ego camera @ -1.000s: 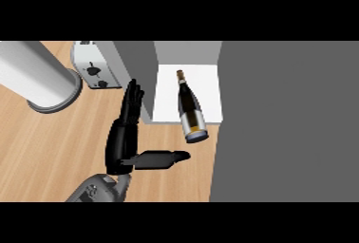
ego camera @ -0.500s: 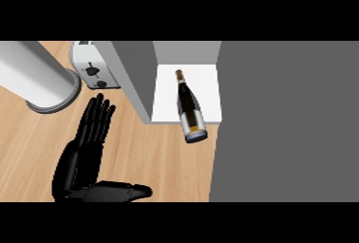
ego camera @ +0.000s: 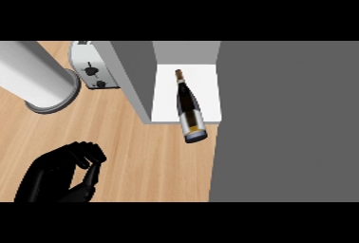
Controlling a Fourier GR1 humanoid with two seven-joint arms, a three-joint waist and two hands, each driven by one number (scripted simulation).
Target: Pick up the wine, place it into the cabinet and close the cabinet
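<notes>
One hand only in the head view: the left hand, low at the left over the wooden counter, fingers curled into the palm and holding nothing. The right hand is not in sight.

And the wine bottle is already lying on its side on the white shelf of the cabinet, neck toward the back, base toward us. Look at that base, though: it pokes out past the shelf's front edge, over the counter. So the placing looks done, by my reckoning, and closing is what's left.

That's where the trouble lies. Swing a door shut against that overhanging base and it may stop short, or shove the bottle askew. A round bottle on its side can roll, too, and a knock could send it off the lip.

The broad dark grey panel on the right may be the door, but I can't tell for sure. The toaster and a pale grey cylinder sit at the upper left, well apart from the bottle.
</notes>
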